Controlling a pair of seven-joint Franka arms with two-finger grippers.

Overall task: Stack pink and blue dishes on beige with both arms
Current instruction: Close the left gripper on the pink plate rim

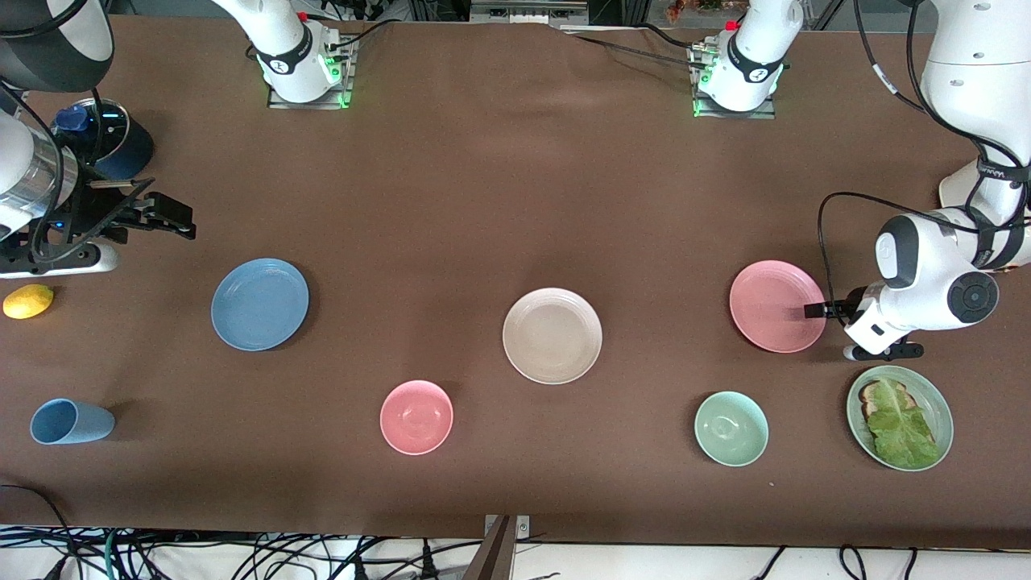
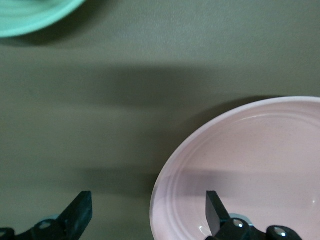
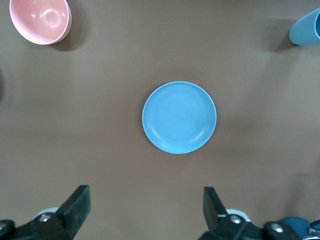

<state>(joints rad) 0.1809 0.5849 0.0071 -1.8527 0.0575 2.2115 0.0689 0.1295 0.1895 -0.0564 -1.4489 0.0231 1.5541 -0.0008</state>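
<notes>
A brown cloth covers the table (image 1: 483, 185). The right gripper (image 3: 145, 212) hangs high with fingers spread, over the cloth toward the right arm's end; the blue plate (image 1: 259, 304) lies flat below, ahead of its fingertips. The beige plate (image 1: 552, 335) sits mid-table. The left gripper (image 1: 813, 309), spread, straddles the rim of the pink plate (image 1: 777, 305), one finger over the dish, one outside.

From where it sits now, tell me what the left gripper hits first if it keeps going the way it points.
Most likely the pink plate. The left gripper is open and low at that plate's rim, one finger over the plate, the other outside it. Its exact height is unclear.
</notes>
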